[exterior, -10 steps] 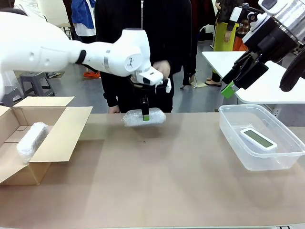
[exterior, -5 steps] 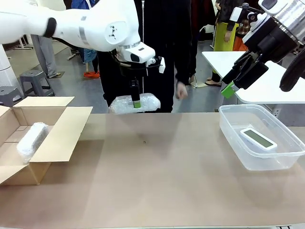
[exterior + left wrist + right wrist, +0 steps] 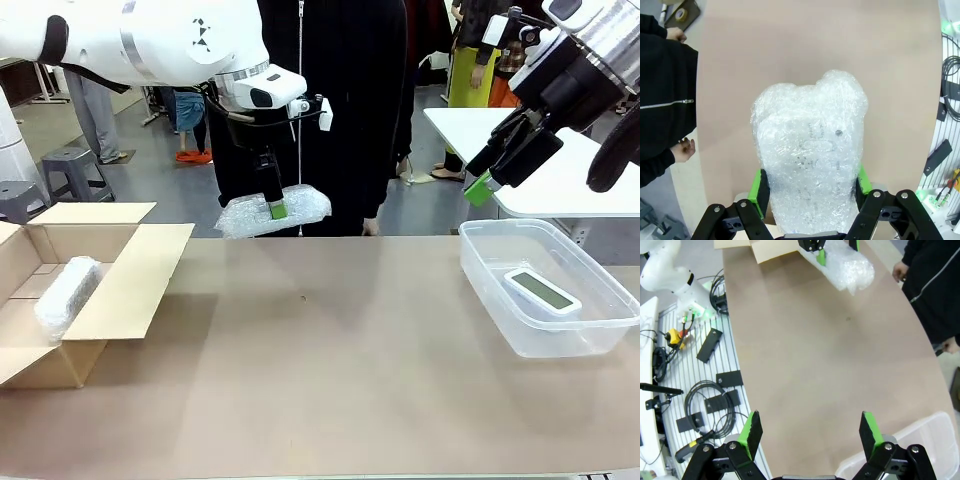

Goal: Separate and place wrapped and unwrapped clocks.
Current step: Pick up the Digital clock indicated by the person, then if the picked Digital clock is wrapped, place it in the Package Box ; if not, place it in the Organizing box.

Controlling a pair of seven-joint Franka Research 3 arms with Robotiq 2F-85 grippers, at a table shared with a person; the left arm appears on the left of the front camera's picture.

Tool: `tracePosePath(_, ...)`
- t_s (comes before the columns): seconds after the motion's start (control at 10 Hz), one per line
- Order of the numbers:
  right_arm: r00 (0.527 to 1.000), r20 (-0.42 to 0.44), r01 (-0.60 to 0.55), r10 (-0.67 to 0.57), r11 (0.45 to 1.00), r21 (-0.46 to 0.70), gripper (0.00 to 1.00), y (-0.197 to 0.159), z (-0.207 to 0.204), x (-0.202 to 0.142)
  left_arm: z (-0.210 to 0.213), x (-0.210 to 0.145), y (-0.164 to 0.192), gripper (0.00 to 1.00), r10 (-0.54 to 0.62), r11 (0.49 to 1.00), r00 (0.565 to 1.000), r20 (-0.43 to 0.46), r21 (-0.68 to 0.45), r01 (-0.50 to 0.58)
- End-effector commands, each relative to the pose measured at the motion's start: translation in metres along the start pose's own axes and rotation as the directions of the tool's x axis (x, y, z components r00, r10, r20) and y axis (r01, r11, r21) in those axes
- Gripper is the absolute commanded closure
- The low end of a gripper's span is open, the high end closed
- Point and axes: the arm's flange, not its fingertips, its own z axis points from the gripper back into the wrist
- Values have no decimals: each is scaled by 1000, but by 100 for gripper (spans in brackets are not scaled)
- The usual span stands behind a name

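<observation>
Front view: a plain brown desk (image 3: 330, 370) in a busy room, a person in black at its far side. Above the far edge, the left claw (image 3: 276, 209) is clamped on an oblong translucent bubble-wrap bundle (image 3: 262, 213). The right claw (image 3: 811, 434) hangs high at right, fingers wide apart, holding nothing.

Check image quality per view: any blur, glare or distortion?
Front view: sharp, even light, soft shadows under the cardboard box and plastic tub. Left wrist view: bubble-wrapped bundle bright but texture readable; table edges bow from the wide lens. Right wrist view: same bowing, right gripper crisp.
</observation>
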Motion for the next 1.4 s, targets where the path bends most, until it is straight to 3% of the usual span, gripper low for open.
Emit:
tracePosePath(0.0,1000,14,-7,7,1000,12,0,-1,-1,0,1,6,3,94,-31,999,999,-20,19,32)
tracePosePath(1.2,1000,14,-7,7,1000,12,0,-1,-1,0,1,6,3,94,-31,999,999,-20,19,32)
tracePosePath(1.3,1000,14,-7,7,1000,12,0,-1,-1,0,-3,5,2,19,-17,1000,1000,-10,8,17)
